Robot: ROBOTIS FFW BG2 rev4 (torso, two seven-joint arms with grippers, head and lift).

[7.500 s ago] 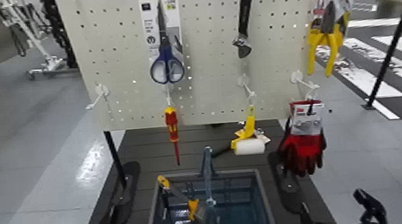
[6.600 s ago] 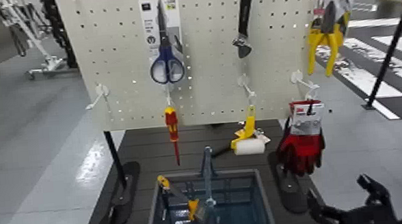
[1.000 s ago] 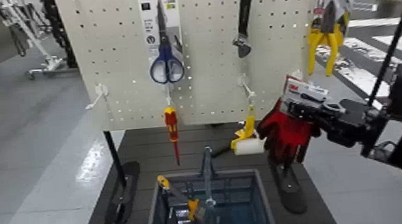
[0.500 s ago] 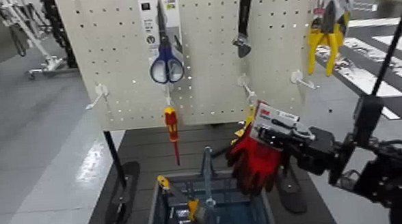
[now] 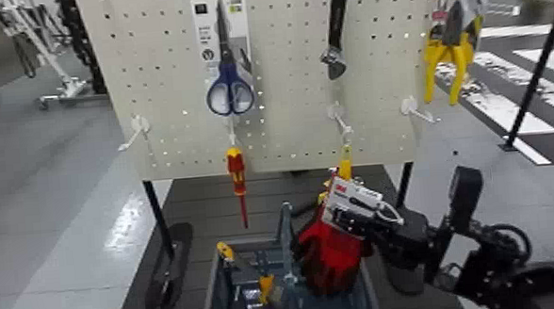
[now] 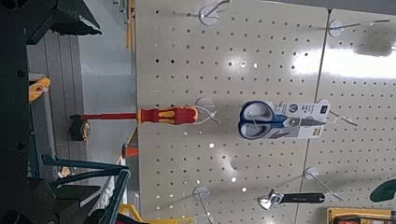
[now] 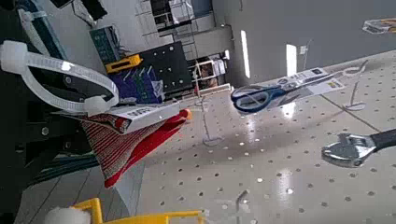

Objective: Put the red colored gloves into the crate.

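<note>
Red colored gloves point(image 5: 331, 248) clamped in right gripper point(image 5: 366, 217) jaws, hiding crate point(image 5: 217, 282) interior, left gripper partly in view

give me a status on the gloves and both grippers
Right gripper shut on the red gloves by the header card, hanging over the crate. Left gripper partly in view. Crate's upright handle beside the gloves; not released yet.

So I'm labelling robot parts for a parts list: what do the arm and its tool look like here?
Only the right arm shows clearly in the head view: matte black throughout, built from chunky rounded joint housings, with a boxy black block standing up at the wrist and a thin black cable looping beside it. Its tool is black too, with slim fingers. No markings are readable. The left arm is mostly out of that view.
</note>
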